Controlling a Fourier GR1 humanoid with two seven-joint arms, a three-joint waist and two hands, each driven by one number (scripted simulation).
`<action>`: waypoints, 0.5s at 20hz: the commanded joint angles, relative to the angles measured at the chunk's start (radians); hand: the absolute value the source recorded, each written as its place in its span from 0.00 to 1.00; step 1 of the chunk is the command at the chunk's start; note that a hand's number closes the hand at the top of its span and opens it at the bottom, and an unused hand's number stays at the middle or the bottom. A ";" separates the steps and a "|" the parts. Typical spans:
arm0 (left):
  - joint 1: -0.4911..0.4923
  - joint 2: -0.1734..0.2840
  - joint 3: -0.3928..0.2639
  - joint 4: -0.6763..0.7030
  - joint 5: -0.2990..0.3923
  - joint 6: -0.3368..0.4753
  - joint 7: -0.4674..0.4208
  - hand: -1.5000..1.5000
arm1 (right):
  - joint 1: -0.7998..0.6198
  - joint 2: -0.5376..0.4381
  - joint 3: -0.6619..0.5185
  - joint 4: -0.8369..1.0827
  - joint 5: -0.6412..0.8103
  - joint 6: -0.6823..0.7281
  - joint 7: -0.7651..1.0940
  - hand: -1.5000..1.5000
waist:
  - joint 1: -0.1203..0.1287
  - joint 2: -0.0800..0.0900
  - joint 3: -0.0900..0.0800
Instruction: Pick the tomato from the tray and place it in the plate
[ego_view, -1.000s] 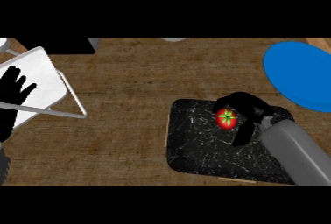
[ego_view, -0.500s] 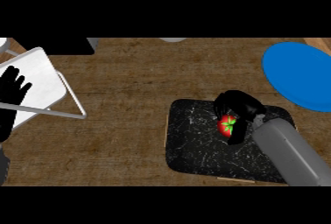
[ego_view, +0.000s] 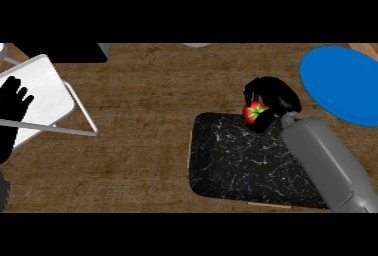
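Black fingers of the right hand (ego_view: 272, 97) are curled round the tomato (ego_view: 255, 111), pinching it so that only its red side and green star of a stalk show between thumb and fingers. Hand and tomato sit over the far edge of the dark speckled tray (ego_view: 236, 165), near its middle, and from this steep look down I cannot tell how high above the tray they are.

To my eye the carry is the step in hand, with the placing not yet done. To do it well the hand should hold its curl as it is, travel right and away toward the blue plate (ego_view: 341, 85), and only let go once the tomato is over the plate's middle, not its near rim. A round fruit set on the edge would likely roll back onto the wooden bench (ego_view: 148, 145).

Room looks kind here. Between tray and plate lies only a strip of bare bench, and nothing stands in that path. The plate itself runs off the view's right side, so its far rim is hidden. The grey forearm (ego_view: 328, 165) lies across the tray's right side.

Well apart at the left edge, the left hand (ego_view: 15, 102) rests open, fingers up, over a white board in a grey frame (ego_view: 52, 100).
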 joint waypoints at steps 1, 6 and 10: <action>0.004 -0.103 -0.151 0.013 -0.044 -0.023 0.008 0.50 | -0.053 0.006 -0.043 -0.036 0.073 -0.183 0.047 1.00 | -0.025 0.015 -0.015; 0.040 -0.103 -0.130 0.020 -0.039 -0.041 -0.012 0.50 | -0.098 -0.051 -0.120 -0.096 0.169 -0.375 0.132 1.00 | -0.039 0.013 -0.017; 0.045 -0.098 -0.121 -0.016 -0.031 -0.050 0.014 0.50 | -0.044 -0.047 -0.162 -0.125 0.202 -0.459 0.222 1.00 | -0.034 0.009 -0.016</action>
